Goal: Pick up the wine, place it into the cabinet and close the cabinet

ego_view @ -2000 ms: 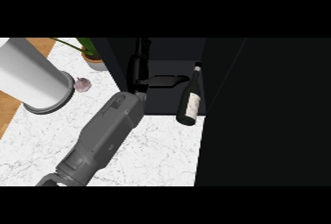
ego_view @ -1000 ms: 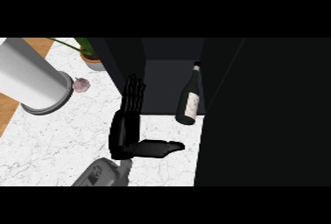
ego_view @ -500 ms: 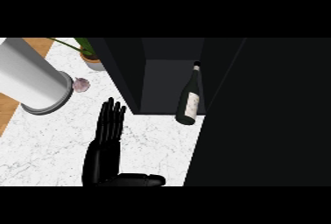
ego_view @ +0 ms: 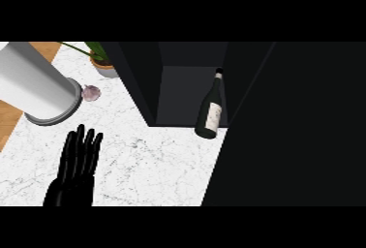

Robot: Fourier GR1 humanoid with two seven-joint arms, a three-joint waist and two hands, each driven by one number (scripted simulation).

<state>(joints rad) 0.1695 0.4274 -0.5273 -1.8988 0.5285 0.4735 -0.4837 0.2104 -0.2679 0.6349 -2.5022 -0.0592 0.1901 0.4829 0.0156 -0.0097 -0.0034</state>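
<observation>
Head view. Left hand (ego_view: 73, 167), lower left of the frame, lies flat over the marble counter (ego_view: 154, 164) with fingers straight and released, holding nothing. One second ago it was at the cabinet's left edge, near mid-frame; it has since drawn back down and to the left, well apart from the cabinet (ego_view: 182, 82). Right hand does not show. Wine bottle (ego_view: 210, 107) stands in the open dark cabinet at upper centre, its base at the front lip of the compartment, neck pointing toward the top of the frame, unmoved across the frames. Large black panel (ego_view: 286, 126) at the right of the frame is judged to be the open door. Placement thus appears done; closing remains. White cylinder (ego_view: 34, 85), small purplish object (ego_view: 91, 93) and potted plant (ego_view: 101, 60) occupy the upper left.
</observation>
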